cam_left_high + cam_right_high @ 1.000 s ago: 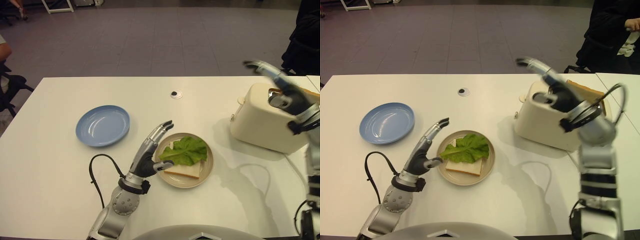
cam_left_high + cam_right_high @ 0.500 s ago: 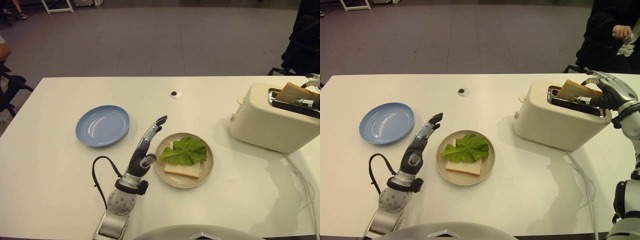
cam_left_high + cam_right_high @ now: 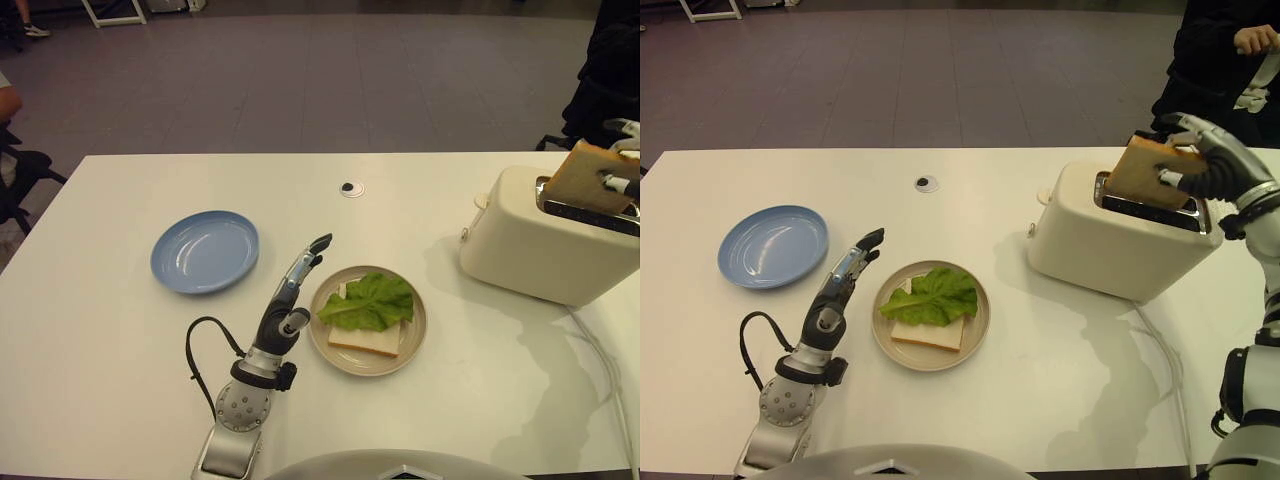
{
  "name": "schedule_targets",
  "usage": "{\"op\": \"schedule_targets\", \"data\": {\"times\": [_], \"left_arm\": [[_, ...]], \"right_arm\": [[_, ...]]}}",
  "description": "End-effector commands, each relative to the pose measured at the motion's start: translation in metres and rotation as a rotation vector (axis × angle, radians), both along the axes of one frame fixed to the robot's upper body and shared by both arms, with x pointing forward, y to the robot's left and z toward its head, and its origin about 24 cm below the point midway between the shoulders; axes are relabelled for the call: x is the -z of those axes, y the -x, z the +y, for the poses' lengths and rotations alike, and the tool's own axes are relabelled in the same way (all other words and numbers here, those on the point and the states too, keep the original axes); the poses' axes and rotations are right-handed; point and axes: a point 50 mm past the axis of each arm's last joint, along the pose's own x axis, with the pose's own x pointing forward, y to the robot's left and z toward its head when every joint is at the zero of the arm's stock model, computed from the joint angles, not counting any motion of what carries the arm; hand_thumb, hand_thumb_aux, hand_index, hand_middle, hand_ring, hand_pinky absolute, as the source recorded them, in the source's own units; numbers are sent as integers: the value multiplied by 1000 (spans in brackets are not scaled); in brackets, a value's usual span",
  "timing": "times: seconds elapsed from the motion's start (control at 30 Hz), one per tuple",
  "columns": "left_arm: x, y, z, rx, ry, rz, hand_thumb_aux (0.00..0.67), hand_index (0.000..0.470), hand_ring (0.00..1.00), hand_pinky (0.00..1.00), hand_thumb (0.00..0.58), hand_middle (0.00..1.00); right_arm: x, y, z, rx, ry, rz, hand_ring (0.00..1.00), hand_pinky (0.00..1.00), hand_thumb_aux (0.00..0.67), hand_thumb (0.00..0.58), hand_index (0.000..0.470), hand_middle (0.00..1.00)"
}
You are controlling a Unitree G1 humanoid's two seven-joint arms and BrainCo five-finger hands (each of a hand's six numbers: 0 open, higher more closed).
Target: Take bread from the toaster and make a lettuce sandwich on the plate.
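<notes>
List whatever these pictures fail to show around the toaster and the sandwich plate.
- Toast: lower edge hidden in the toaster slot, both views.
- Right hand: cut off by the right edge, left eye view.
- Bottom slice: mostly under the lettuce, both views.
- Small dark disc beyond the plate: too small to identify.

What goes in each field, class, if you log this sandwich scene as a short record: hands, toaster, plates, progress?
right hand: closed on the toast slice
toast slice: tilted, partly out of the toaster slot
left hand: open, empty, upright beside the beige plate
beige plate: bread slice with lettuce leaf on top
blue plate: empty, on the table to the left
progress: top slice not yet on the sandwich
</notes>
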Motion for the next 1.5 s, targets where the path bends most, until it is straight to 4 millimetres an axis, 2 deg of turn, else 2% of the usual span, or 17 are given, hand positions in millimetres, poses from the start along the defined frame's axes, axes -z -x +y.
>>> {"op": "schedule_targets", "data": {"times": [0.03,0.07,0.13,0.2,0.27,0.37,0.5,0.57,0.67,0.8,0.97,1.23,1.5], "left_arm": [[2,0,8,-26,38,17,0,0,0,0,0,0],[2,1,9,-35,43,16,0,0,0,0,0,0],[2,0,10,-42,45,11,0,0,0,0,0,0],[2,-2,11,-42,37,3,0,0,0,0,0,0],[2,-2,13,-49,21,-10,0,0,0,0,0,0],[0,-3,14,-51,-2,-33,0,0,0,0,0,0],[-2,-3,15,-57,-28,-80,0,0,0,0,0,0],[-2,-2,14,-55,-42,-90,0,0,0,0,0,0],[-1,-1,11,-43,-82,-100,0,0,0,0,0,0],[1,2,3,-19,-157,-116,0,0,0,0,0,0],[5,7,-9,28,-286,-154,0,0,0,0,0,0],[13,13,-16,62,-425,-182,0,0,0,0,0,0],[40,16,-15,100,-901,-234,0,0,0,0,0,0]], "right_arm": [[-57,5,8,-202,-243,-100,0,0,670,580,470,0],[-62,6,19,-323,-324,-63,0,0,670,580,470,0],[-49,11,52,-570,-435,97,0,0,670,580,470,0],[-22,19,93,-761,-528,299,0,0,670,580,470,0],[5,28,135,-881,-631,488,0,0,670,580,470,0],[38,32,169,-905,-718,681,0,0,670,580,470,0],[93,32,206,-786,-759,960,0,0,670,580,470,0],[113,33,218,-739,-745,1045,0,0,670,580,470,0],[132,34,232,-689,-694,1103,0,0,670,580,470,0],[148,31,241,-623,-574,1051,0,0,670,580,470,0],[141,23,246,-624,-570,954,0,0,670,580,470,0],[139,32,250,-682,-526,976,0,0,670,580,470,0],[148,30,252,-658,-516,991,0,0,670,580,470,0]]}}
